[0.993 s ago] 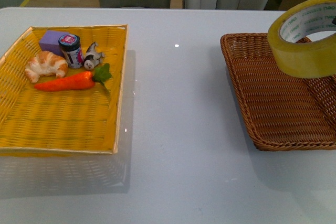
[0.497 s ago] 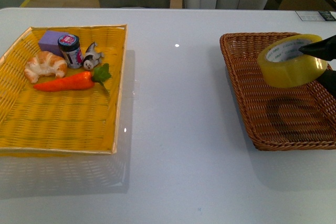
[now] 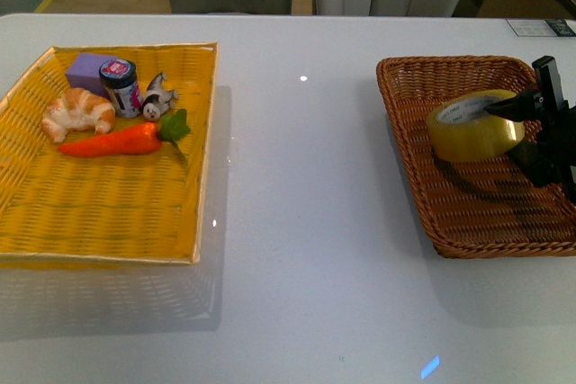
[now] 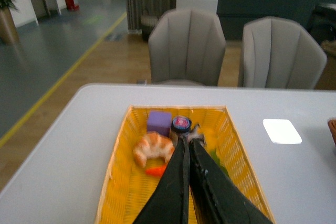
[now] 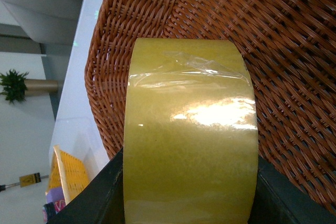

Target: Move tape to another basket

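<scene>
The right gripper [image 3: 515, 132] is pinching the tape [image 3: 472, 128] across its width, one finger [image 3: 502, 107] on each flat side, within the basket [image 3: 423, 78] at 3 o'clock of the table [image 3: 306, 222]. The left gripper [image 4: 187, 148] is empty, its jaws pressing together.

A: The front view is evenly bright, with soft light from above. There's a small white glint and a blue streak of light on the table [image 3: 303, 78], and a pale shadow along the near side of the yellow basket [image 3: 108, 213].

B: A darker shadow lies inside the brown basket [image 3: 486, 213]. How about the wrist views?

A: The left gripper [image 4: 186, 141] is blurred, close to the lens (a white rectangular reflection sits on the table). On the right, glare streaks the tape [image 5: 210, 114], and the background is washed out.
</scene>
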